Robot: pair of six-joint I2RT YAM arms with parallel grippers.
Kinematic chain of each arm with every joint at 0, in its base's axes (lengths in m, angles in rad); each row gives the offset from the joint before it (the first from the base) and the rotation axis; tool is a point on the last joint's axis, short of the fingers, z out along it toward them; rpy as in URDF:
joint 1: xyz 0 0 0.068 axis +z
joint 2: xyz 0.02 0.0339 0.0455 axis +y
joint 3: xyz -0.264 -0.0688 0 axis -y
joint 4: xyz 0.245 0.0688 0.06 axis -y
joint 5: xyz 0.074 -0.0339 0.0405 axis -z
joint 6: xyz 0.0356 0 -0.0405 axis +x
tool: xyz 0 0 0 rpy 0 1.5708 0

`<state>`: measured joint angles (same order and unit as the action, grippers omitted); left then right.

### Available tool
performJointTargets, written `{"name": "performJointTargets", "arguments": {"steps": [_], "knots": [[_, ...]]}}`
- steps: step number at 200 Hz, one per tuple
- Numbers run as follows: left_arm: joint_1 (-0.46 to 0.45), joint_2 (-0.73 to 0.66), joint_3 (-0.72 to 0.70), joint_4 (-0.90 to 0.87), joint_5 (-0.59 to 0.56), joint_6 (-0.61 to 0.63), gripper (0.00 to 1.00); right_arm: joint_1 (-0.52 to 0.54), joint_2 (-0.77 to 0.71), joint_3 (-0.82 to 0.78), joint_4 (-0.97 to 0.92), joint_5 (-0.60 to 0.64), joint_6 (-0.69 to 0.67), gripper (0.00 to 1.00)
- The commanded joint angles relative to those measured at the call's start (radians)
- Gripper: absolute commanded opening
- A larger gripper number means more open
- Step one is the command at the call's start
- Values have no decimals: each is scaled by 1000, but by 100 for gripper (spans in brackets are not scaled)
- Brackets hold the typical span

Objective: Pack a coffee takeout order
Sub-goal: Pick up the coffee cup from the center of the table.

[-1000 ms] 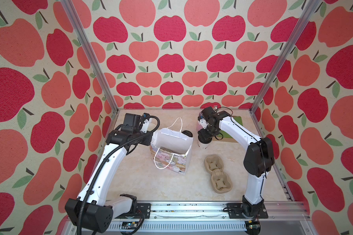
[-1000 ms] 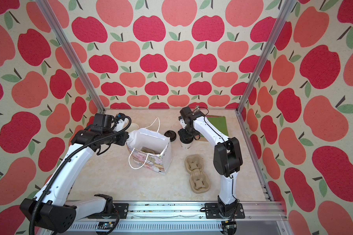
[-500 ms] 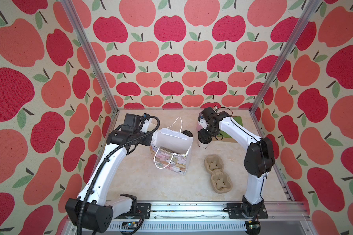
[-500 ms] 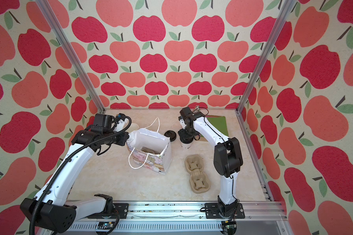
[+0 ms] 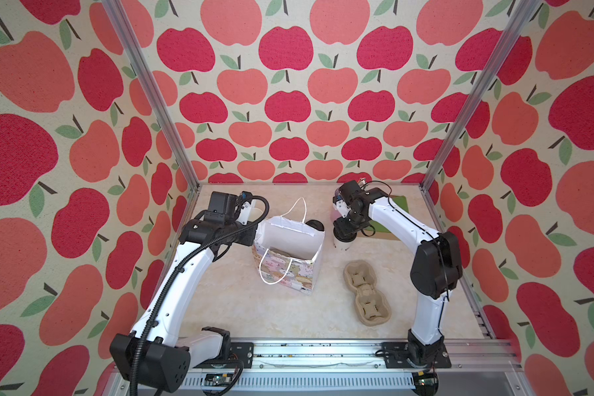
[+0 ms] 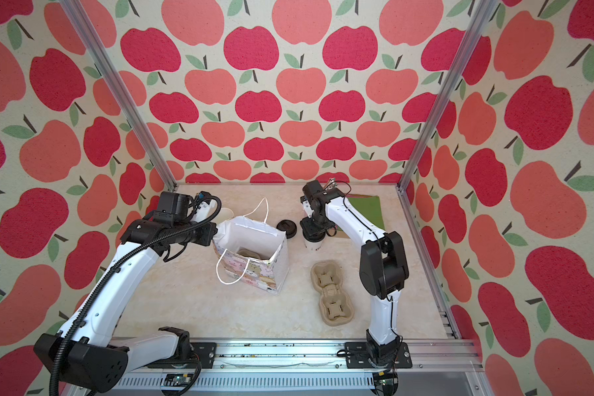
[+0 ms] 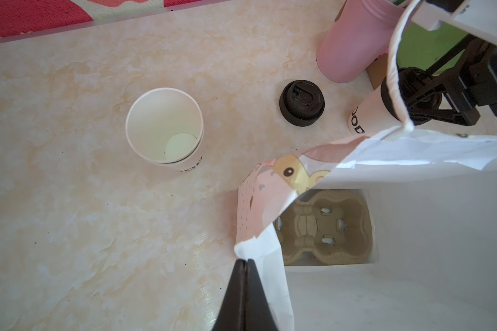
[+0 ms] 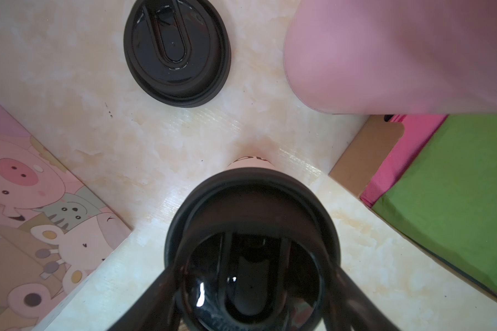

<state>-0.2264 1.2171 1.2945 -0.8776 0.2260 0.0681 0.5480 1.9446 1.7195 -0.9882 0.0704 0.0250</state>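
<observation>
A white paper cup (image 5: 343,244) with black lettering stands right of the bag, capped by a black lid (image 8: 253,206). My right gripper (image 8: 253,266) comes down on it from above, and its fingers press both sides of the lid's raised top. The animal-print paper bag (image 5: 288,271) stands open. My left gripper (image 7: 245,260) is shut on the bag's rim at its left corner. One tan pulp carrier (image 7: 322,226) lies inside the bag. Another carrier (image 5: 366,291) lies on the table in front of the cup. The green napkin (image 6: 366,212) lies at the back right.
A loose black lid (image 7: 302,103) lies between the bag and the capped cup. An open stack of white cups (image 7: 164,126) stands behind the bag on the left. The pink holder (image 8: 399,57) is close behind the capped cup. Pink napkins (image 8: 399,160) lie under the green one.
</observation>
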Motion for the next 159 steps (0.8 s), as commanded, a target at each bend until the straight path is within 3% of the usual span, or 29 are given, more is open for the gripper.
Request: {"name": "performJointTargets", "arguments": {"steps": [1, 159], "knots": [[4, -7, -16, -1, 20, -11, 0, 7, 17, -5, -76, 21, -14, 63], [5, -4, -18, 9, 35, -17, 0, 77, -180, 257, -235, -3, -52, 61]]}}
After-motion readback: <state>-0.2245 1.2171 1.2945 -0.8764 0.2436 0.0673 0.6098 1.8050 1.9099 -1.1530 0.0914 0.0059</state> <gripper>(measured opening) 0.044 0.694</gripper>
